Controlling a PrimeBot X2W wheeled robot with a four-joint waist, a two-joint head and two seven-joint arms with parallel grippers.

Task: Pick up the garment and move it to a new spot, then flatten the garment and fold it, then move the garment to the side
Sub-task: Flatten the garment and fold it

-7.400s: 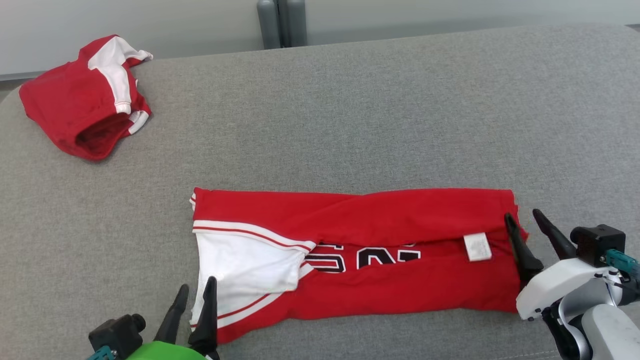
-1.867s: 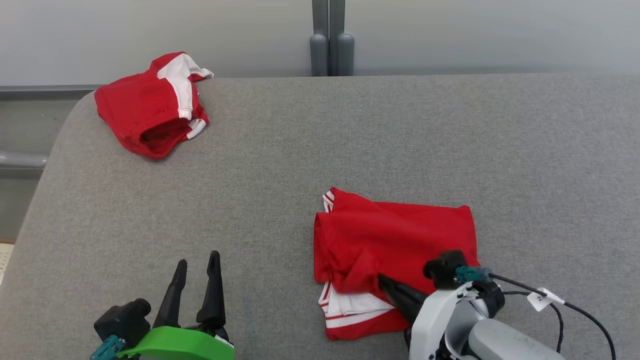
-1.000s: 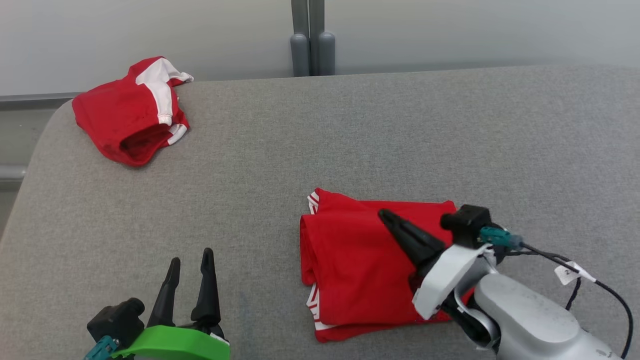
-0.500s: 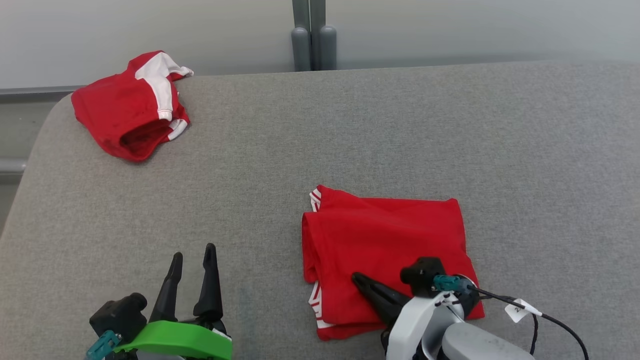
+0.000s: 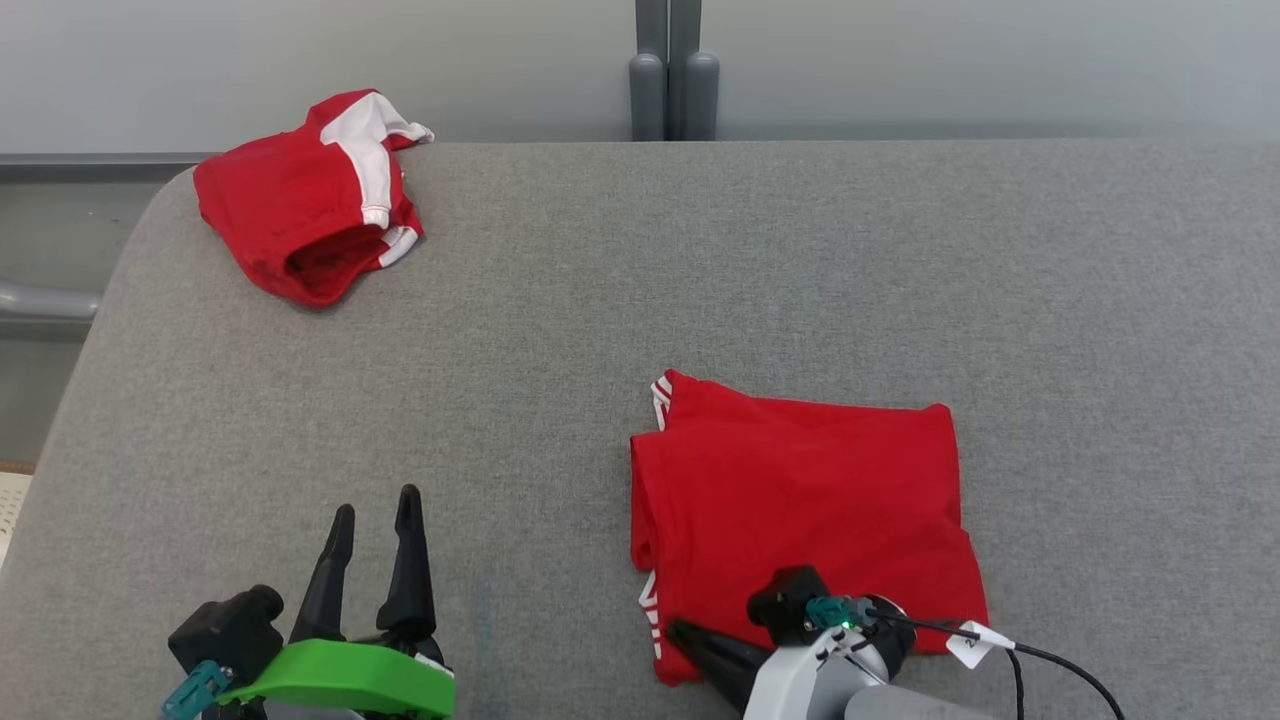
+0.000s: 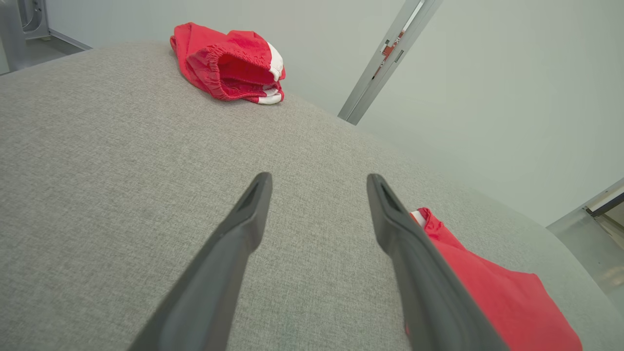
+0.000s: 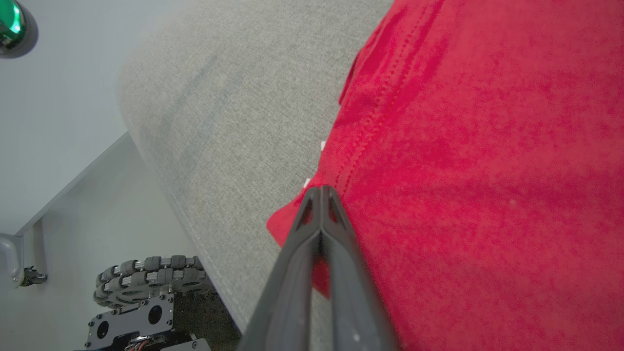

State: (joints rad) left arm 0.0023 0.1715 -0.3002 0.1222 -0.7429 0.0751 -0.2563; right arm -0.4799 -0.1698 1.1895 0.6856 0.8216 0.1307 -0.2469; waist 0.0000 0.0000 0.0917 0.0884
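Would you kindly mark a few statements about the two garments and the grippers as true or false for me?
1. The left gripper is open over the bare grey surface. True.
2. The right gripper is open wide. False: it is shut, its tips at a near corner of the folded garment.
3. The folded garment is spread out at full length. False: it lies as a compact rectangle.
4. A crumpled garment in red and white lies at the far left corner. True.
5. The two garments touch. False: bare surface separates them.
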